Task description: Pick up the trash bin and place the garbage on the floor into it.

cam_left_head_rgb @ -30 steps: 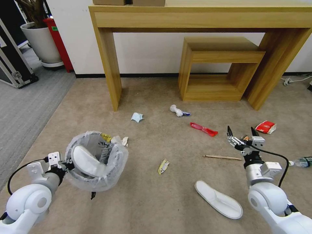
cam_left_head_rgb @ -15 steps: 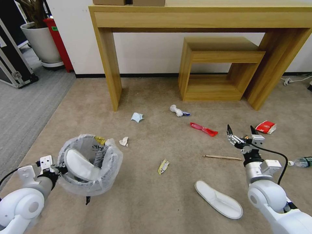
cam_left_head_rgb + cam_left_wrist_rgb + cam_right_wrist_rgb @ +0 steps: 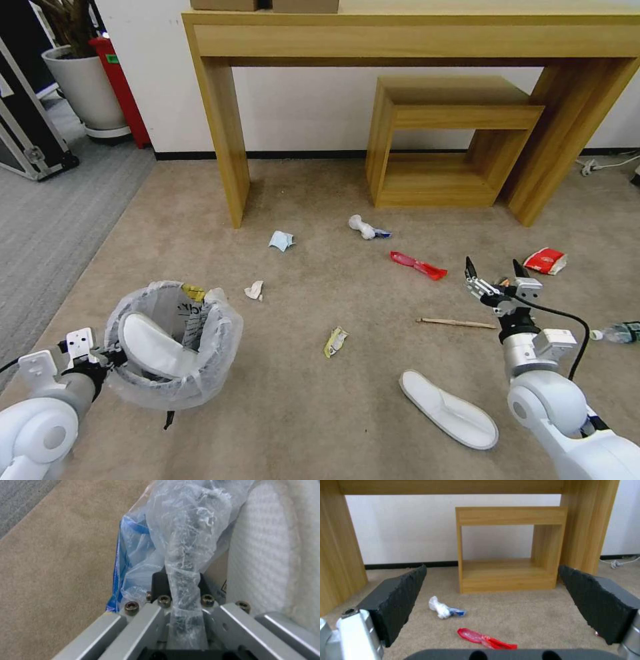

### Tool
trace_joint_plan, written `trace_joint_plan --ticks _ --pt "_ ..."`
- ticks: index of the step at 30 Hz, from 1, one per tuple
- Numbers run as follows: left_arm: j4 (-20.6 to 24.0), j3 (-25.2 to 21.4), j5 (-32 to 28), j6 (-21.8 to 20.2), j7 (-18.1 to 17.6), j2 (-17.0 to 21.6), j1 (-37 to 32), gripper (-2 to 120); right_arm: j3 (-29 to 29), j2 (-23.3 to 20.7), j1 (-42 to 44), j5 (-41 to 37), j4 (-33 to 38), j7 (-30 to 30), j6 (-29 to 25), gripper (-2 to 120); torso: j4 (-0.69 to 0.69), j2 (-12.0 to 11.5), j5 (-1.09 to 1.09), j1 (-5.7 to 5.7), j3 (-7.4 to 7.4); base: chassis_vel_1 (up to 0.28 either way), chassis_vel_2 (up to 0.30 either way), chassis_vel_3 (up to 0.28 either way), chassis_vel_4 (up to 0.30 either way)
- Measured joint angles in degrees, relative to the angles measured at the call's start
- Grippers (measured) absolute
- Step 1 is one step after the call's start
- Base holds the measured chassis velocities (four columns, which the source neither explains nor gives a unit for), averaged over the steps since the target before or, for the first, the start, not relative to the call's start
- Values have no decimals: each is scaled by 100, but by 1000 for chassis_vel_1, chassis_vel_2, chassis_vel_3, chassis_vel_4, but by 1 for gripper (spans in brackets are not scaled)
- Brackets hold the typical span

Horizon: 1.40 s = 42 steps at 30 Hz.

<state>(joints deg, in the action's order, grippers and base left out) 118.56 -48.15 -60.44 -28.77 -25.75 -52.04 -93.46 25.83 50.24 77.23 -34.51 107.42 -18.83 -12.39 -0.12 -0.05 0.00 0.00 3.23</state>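
step in hand: collecting litter, part done. left gripper (image 3: 100,353) clamps bagged rim of small round dark bin lined with crinkly white plastic bag (image 3: 175,347), carried off beige carpet (image 3: 300,407) near its left edge; one white slipper (image 3: 153,339) already inside. right gripper (image 3: 495,275) hovers empty, jaws wide, pointing forward. likely next: descend, pinch flat stick. around: second white slipper (image 3: 448,408), red wrapper (image 3: 418,265), red-white pack (image 3: 545,260), yellow wrapper (image 3: 335,341). path clear.
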Motion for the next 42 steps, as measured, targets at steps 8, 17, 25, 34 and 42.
trace_joint_plan --ticks 8,17,25,34,42 --pt "-97 78 46 39 17 -71 69 0 25 -5 79 -52 -61 3 -11 100 0 0 0 0 0 0 0 0 0" --pt "-144 127 90 123 35 -93 114 0 -24 -370 321 -606 116 -23 971 100 0 0 2 0 1 0 0 0 0" --pt "-212 159 212 208 98 -187 126 0 37 -1094 789 -1309 343 172 2102 100 0 0 0 0 0 0 0 0 0" --pt "-246 200 310 274 119 -264 127 0 -116 -2101 1278 -1709 280 343 2926 100 0 0 1 0 0 0 0 0 0" --pt "-281 202 380 320 118 -354 155 0 -834 -3006 1391 -1169 16 701 3247 100 0 0 1 0 0 0 0 0 0"
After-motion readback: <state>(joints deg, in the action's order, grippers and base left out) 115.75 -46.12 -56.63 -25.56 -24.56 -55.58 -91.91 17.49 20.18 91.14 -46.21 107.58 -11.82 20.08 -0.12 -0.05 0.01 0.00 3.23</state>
